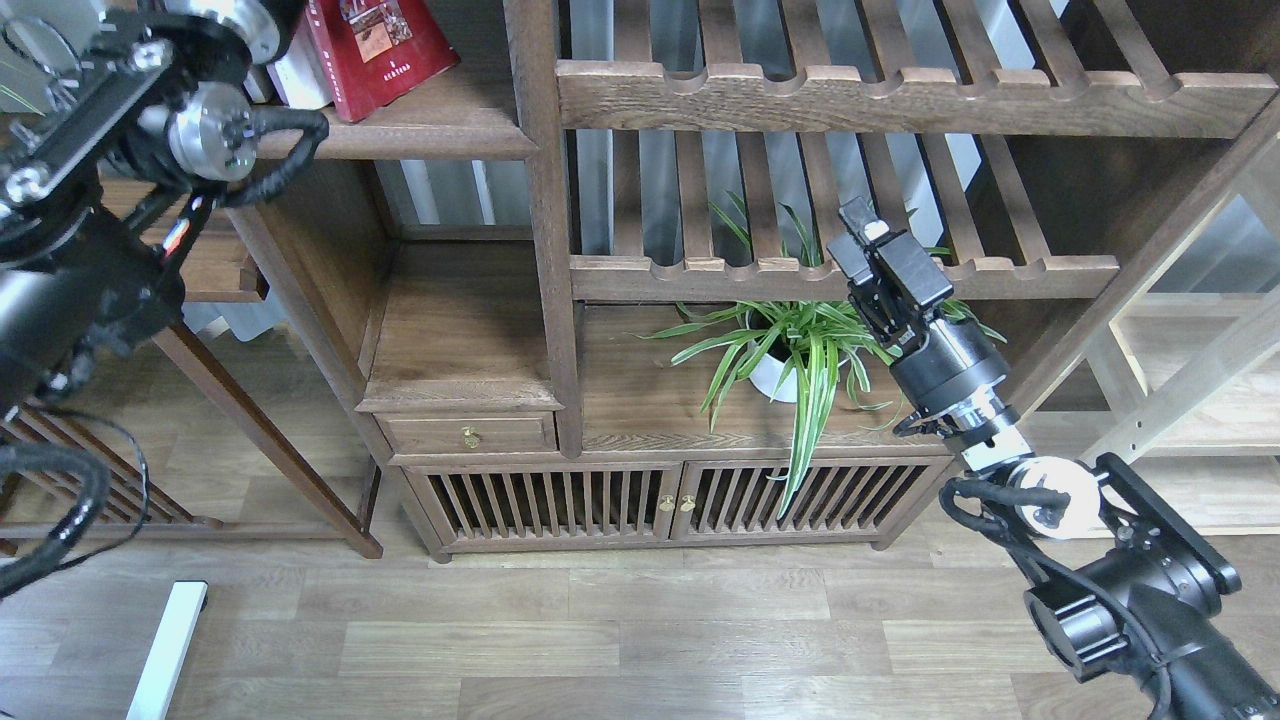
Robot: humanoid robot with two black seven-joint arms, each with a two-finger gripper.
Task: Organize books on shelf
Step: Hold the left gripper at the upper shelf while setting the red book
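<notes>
Head view: the books (370,50) lean on the shelf (440,135) far left, nearest my left arm. Its jaws are hidden; my right gripper (868,235) hangs empty, clench unclear.

A potted plant (790,350) sits just left of the right fingers; a small drawer (468,434) lies well left, lower.

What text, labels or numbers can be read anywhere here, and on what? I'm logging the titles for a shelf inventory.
Nothing can be read for certain.
Dark red book on the shelf: a small pale line of print under the cover photos, too blurred to read.
White book beside it: only the edge shows, no lettering visible.
Right gripper, plant pot, cabinet: no markings seen.
</notes>
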